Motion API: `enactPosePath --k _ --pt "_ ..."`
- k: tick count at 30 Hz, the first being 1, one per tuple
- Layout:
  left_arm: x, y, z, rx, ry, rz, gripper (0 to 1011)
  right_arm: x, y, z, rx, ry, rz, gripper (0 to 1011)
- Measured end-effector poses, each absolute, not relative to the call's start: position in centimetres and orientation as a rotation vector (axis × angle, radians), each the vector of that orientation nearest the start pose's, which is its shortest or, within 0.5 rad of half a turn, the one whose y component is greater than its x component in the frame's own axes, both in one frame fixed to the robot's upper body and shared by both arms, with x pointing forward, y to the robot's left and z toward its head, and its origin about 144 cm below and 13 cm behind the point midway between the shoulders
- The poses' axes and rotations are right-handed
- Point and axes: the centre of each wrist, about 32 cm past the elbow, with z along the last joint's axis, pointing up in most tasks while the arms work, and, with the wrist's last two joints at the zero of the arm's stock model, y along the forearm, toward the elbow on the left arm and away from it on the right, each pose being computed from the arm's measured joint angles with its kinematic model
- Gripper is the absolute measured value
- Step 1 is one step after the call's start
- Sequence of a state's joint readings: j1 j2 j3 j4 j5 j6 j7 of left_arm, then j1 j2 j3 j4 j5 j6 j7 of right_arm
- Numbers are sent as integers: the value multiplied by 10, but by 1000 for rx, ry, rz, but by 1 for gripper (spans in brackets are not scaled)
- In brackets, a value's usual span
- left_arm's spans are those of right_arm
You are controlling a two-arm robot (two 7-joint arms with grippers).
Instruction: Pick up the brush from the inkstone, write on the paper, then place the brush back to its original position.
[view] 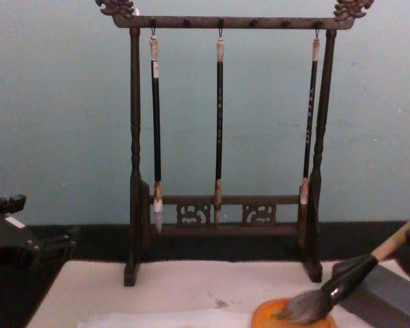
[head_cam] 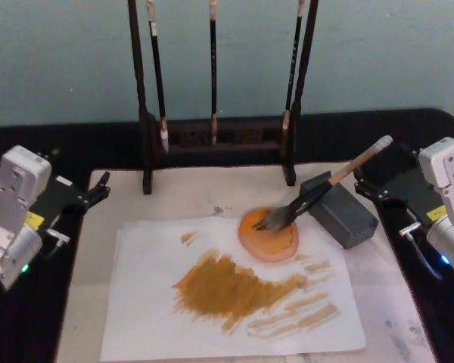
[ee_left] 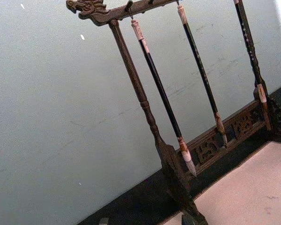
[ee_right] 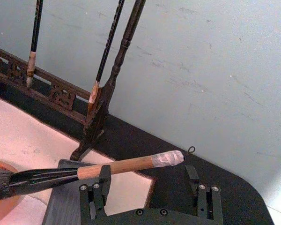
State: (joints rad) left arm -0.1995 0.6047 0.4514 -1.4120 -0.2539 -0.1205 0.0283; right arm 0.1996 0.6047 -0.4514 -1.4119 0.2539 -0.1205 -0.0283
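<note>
Large calligraphy brush (head_cam: 321, 189), grey-brown tuft, black lower shaft, tan wooden handle: tuft lies in the small round orange inkstone dish (head_cam: 268, 240), shaft slants up and right across the top edge of a dark grey rectangular block (head_cam: 348, 219), and the taped handle end hangs free past it

Dish sits at the far right corner of the wide off-white paper sheet (head_cam: 151, 310), which lies flat on a pale felt mat (head_cam: 87, 287). Ochre strokes cover the paper's middle and right; its left part is unmarked

Right gripper (ee_right: 148, 173): spread wide, holding nothing, just short of the handle end. In the right wrist view one finger (ee_right: 104, 174) overlaps the handle; contact not clear

Left gripper (head_cam: 97, 189): parked over the black tabletop (head_cam: 30, 333) off the mat's far left corner, well apart from the paper. It is fully open

Dark carved wooden rack (head_cam: 234, 138) with three hanging thin brushes (head_cam: 213, 68) stands along the mat's far edge. A bare strip of mat lies between rack feet and paper. A narrower strip lies right of the paper, below the block
</note>
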Motion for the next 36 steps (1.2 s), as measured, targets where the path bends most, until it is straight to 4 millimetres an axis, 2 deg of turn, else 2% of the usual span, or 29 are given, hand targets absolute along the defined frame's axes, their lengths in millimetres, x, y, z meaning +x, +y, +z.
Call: enactPosePath --k 36 --pt "489 310 1140 304 -285 1248 1010 489 -310 1140 -305 -285 -1248 1000"
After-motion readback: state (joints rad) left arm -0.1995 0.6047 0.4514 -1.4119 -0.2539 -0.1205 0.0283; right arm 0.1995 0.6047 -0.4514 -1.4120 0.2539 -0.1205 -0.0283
